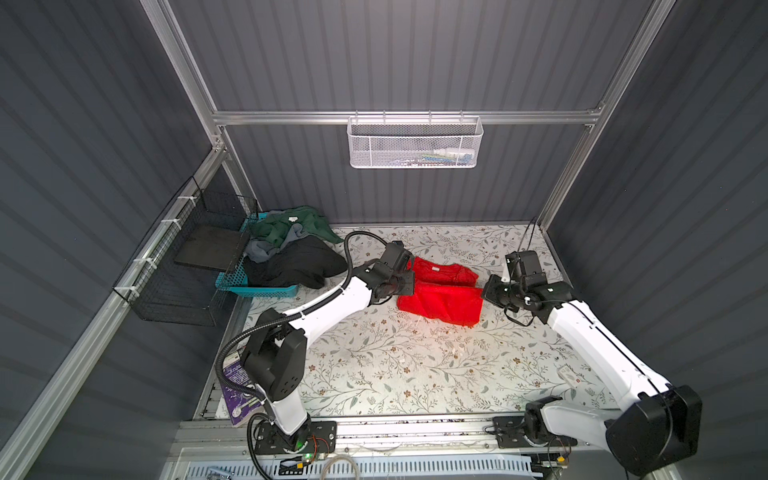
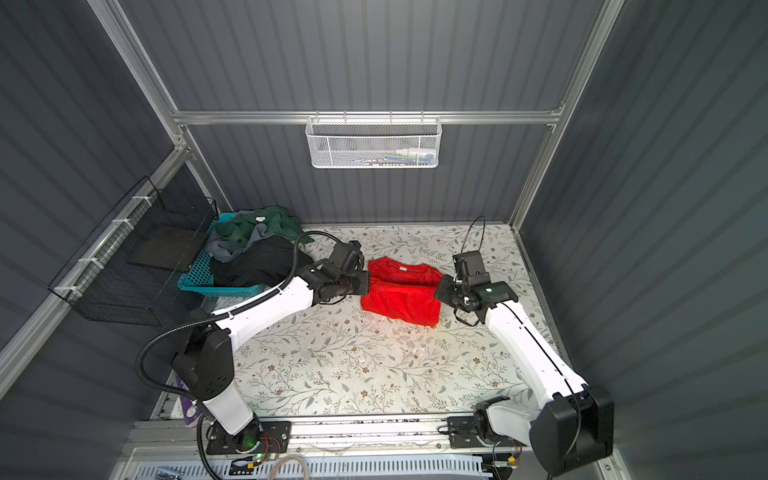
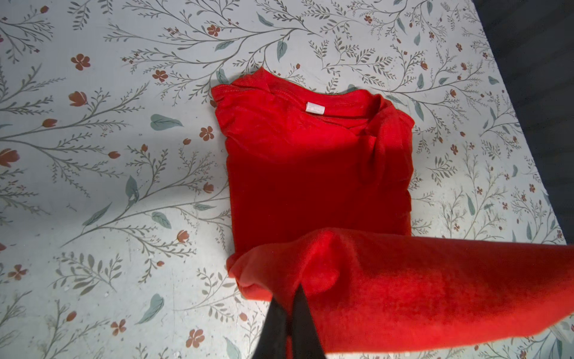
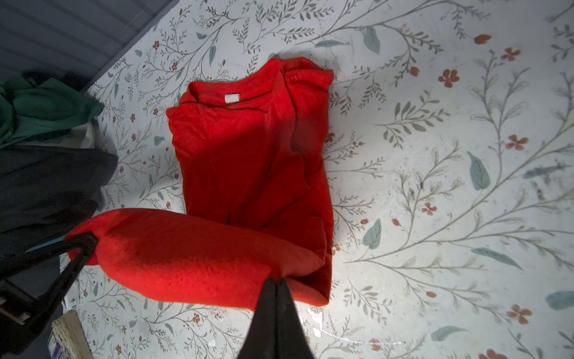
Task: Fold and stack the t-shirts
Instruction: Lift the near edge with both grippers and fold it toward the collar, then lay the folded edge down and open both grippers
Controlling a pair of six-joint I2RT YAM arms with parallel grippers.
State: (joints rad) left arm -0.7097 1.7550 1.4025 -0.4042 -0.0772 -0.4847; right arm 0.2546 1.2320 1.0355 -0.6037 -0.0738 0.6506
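You're in a cell with dark grey ribbed walls [image 1: 395, 54] and an aluminium frame [image 1: 403, 117]. A white mesh basket [image 1: 415, 145] hangs on the back rail and a black wire basket [image 1: 174, 299] on the left rail. The table [image 1: 415, 374] carries a floral-print cover, pale with leafy sprigs and small red flowers, scuffed and glossy in spots under the light. The red t-shirt [image 1: 440, 297] sits mid-table toward the back, sides folded in, with the collar end and its white label [image 3: 315, 108] flat on the cover. Your left gripper [image 3: 293, 298] is pressed together, pinching one end of the lifted hem-side fold. Your right gripper [image 4: 276, 284] pinches the opposite end, jaws together. That fold hangs clear of the table between them. The teal basket [image 1: 270, 291] at back left holds the dark green t-shirt [image 1: 291, 226], grey t-shirt [image 1: 262, 249] and black t-shirt [image 1: 299, 262], the black one spilling over its rim.
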